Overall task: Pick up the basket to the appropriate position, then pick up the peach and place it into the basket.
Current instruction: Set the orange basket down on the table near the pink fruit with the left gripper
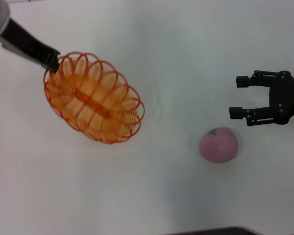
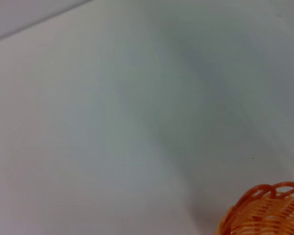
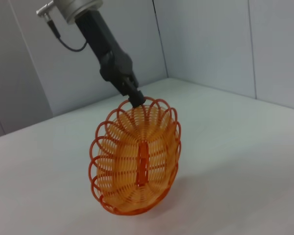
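Observation:
The orange wire basket is at the left in the head view. My left gripper is shut on its far rim. The right wrist view shows the basket hanging steeply tilted from the left gripper, its lower end close to the table. A part of its rim shows in the left wrist view. The pink peach with a green mark lies on the table at the right. My right gripper is open and empty, just beyond the peach and apart from it.
The white table runs across the whole view. Grey wall panels stand behind it. A dark edge shows at the table's near side.

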Controlling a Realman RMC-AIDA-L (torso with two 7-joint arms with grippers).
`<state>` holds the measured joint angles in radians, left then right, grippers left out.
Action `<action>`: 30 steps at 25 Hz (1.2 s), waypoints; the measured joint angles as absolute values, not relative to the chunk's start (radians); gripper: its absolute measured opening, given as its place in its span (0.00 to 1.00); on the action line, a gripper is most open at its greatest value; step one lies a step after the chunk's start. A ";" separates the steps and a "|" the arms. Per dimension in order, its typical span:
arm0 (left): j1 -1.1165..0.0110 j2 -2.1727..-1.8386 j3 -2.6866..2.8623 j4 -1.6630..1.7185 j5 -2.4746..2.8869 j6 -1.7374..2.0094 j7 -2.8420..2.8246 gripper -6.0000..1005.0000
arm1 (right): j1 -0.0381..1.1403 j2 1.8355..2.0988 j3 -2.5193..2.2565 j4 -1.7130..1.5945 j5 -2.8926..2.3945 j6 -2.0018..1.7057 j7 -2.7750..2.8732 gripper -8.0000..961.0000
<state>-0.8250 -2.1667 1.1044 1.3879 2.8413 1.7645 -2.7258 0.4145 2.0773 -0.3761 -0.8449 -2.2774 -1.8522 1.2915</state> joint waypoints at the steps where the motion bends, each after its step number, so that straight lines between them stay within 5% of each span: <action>1: -0.798 -2.168 1.103 1.389 2.825 1.753 -2.750 0.06 | 0.413 2.078 -0.376 -0.845 -2.280 -1.851 1.282 0.96; 15: -0.704 -2.175 1.000 1.240 2.685 1.525 -2.978 0.08 | 0.421 2.047 -0.474 -0.862 -2.286 -1.806 1.191 0.96; 30: -0.591 -2.174 0.915 1.070 2.513 1.358 -2.976 0.11 | 0.424 2.042 -0.504 -0.957 -2.290 -1.808 1.112 0.95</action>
<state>-0.5908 -2.1738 0.9153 1.0705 2.5133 1.3579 -2.9760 0.4242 2.0417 -0.5039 -0.9565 -2.2903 -1.8080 1.1121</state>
